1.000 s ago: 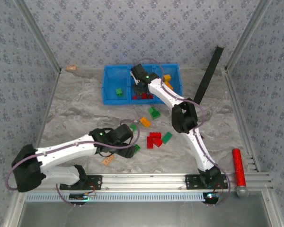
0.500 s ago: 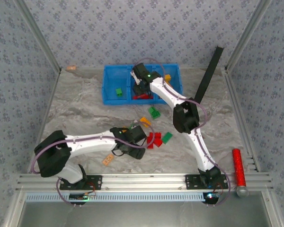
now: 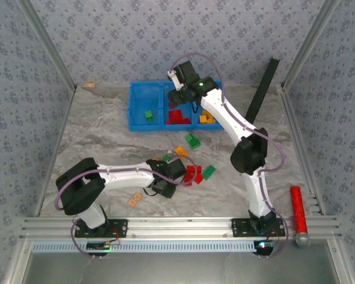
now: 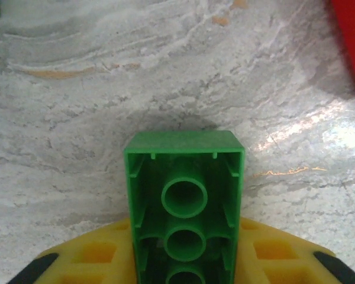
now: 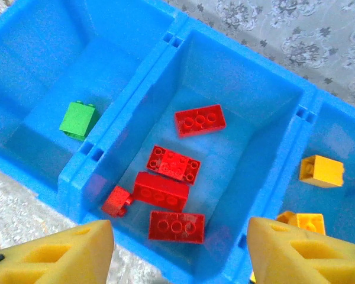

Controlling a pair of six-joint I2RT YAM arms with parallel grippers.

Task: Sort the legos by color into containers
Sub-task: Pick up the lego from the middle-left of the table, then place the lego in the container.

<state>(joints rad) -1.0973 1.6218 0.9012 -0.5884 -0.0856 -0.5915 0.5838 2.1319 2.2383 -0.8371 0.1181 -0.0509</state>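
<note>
In the left wrist view a green lego [image 4: 184,195] sits underside-up between my yellow fingers, and my left gripper [image 4: 184,263] is shut on it just above the marble table. From above, that gripper [image 3: 165,183] hovers beside several red legos [image 3: 193,175]. My right gripper [image 5: 180,248] stands open and holds nothing, above the middle compartment of the blue containers [image 5: 165,47]. Several red legos [image 5: 176,226] lie in that compartment. One green lego [image 5: 77,120] lies in the left one and yellow legos [image 5: 321,170] in the right one. From above, the right gripper [image 3: 180,80] is over the bin's back edge.
Loose legos lie mid-table: green [image 3: 193,141], orange [image 3: 181,151], green [image 3: 166,157] and green [image 3: 208,172]. A peach flat piece [image 3: 135,199] lies near the front. A red cylinder [image 3: 298,210] rests at the right rail, and a black bar [image 3: 261,94] leans at the back right.
My left gripper slid right and shut on the green lego. My right gripper opened over the middle compartment, where a red lego now lies free, and rose toward the back.
</note>
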